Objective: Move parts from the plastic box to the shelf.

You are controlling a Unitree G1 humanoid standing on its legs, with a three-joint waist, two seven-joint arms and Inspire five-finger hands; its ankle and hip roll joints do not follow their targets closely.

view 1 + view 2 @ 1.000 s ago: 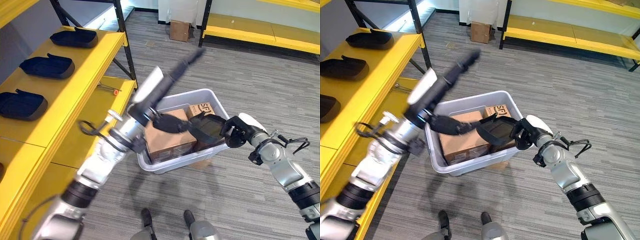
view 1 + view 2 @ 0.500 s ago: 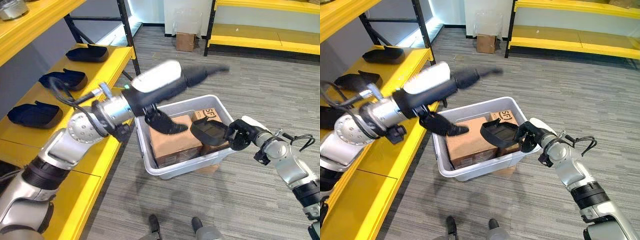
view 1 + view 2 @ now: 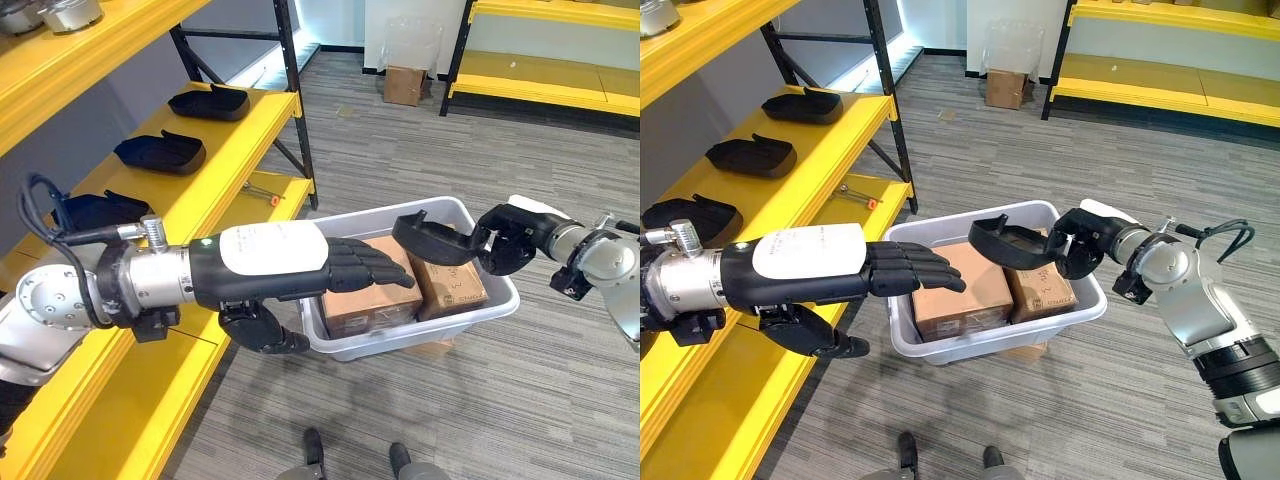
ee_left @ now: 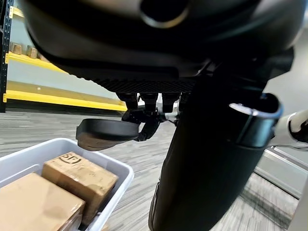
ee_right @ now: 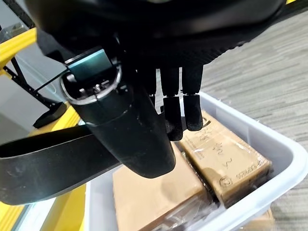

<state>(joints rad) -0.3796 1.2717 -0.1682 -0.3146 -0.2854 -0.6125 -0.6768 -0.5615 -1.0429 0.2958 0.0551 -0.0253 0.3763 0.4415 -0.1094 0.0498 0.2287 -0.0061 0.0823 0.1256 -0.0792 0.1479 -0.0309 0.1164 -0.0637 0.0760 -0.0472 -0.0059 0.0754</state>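
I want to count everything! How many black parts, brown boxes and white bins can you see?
Black parts on the yellow shelf: 3
Black part held in the right hand: 1
Brown cardboard boxes in the bin: 2
White plastic bin: 1
Brown box far back on the floor: 1
Total: at least 8

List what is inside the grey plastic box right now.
The plastic box holds two cardboard boxes: a larger one and a smaller one. The right hand holds a black part above them, so anything beneath it or under the cartons stays hidden.
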